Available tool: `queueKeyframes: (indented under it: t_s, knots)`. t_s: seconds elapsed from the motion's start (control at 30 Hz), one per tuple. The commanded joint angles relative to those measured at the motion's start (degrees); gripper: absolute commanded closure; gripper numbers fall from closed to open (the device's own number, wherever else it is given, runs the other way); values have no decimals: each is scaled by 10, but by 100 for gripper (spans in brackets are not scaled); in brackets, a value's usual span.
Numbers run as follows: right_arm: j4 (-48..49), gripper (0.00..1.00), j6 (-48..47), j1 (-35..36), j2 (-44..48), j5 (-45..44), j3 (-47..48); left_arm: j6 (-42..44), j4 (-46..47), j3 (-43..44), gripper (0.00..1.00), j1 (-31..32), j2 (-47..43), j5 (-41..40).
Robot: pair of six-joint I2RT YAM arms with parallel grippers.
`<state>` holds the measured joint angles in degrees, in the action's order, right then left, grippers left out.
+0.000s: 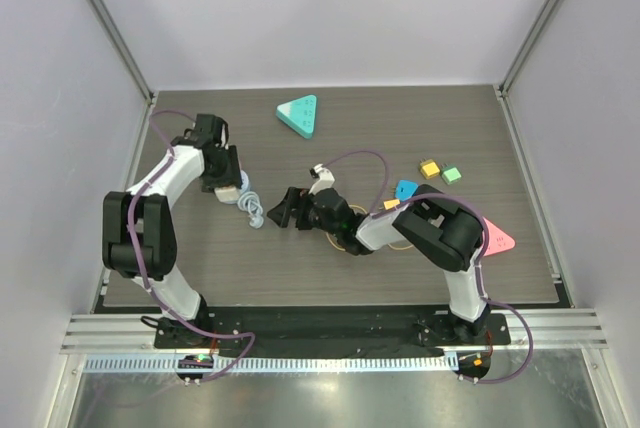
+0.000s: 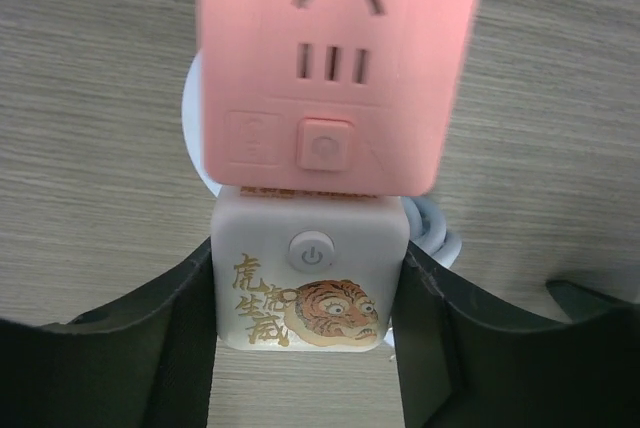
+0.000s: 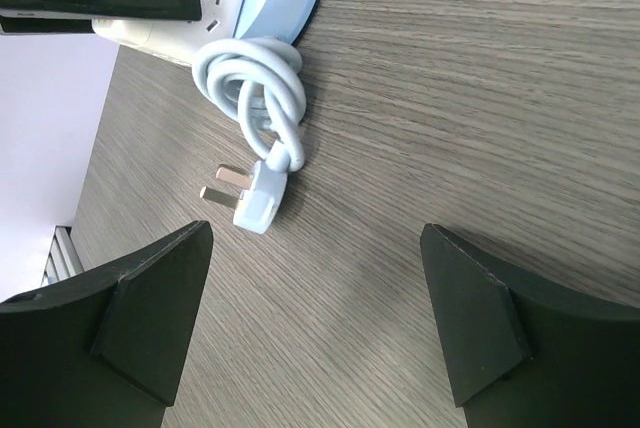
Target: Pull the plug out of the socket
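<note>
The left claw (image 2: pixel 305 283) squeezes the white socket body with a tiger picture (image 2: pixel 310 293) — it has a pink square socket face (image 2: pixel 330 68). The right claw (image 3: pixel 315 283) hangs wide open over the brown wooden table (image 3: pixel 490 98) — near a curled white cord (image 3: pixel 255 88).

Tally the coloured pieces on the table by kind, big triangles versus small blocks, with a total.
Big triangles: 2, teal triangle and pink triangle
Small blocks: 4, yellow block, green block, blue block, orange block
Total: 6
</note>
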<state>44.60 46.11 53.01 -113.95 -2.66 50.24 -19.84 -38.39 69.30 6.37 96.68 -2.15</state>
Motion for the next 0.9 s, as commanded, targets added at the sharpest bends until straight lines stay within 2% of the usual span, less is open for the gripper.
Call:
queueKeyframes:
  t_s: [0.0, 0.03, 0.07, 0.33, 0.37, 0.5, 0.8, 0.87]
  knots:
    - [16, 9, -1, -1, -4, 3, 14, -4, 17, -6, 53, 2, -9, 58]
    - [18, 9, -1, -3, -4, 3, 13, -5, 17, -7, 56, 6, -8, 62]
    - [19, 9, 1, -4, -4, 4, 12, -6, 17, -7, 64, 8, -7, 68]
    - [91, 12, 42, -32, -11, 20, -26, 14, 0, -2, 79, 62, -17, 27]
    - [100, 14, 47, -34, -13, 40, -29, 16, -3, 1, 87, 67, -18, 25]
    - [145, 20, 72, -53, -16, 41, -55, 31, -14, 6, 100, 87, -23, 25]
    - [128, 46, 73, -54, -37, 63, -23, 20, -56, 15, 100, 105, -34, 51]
    - [124, 48, 76, -54, -50, 68, -13, 20, -56, 1, 100, 106, -45, 58]
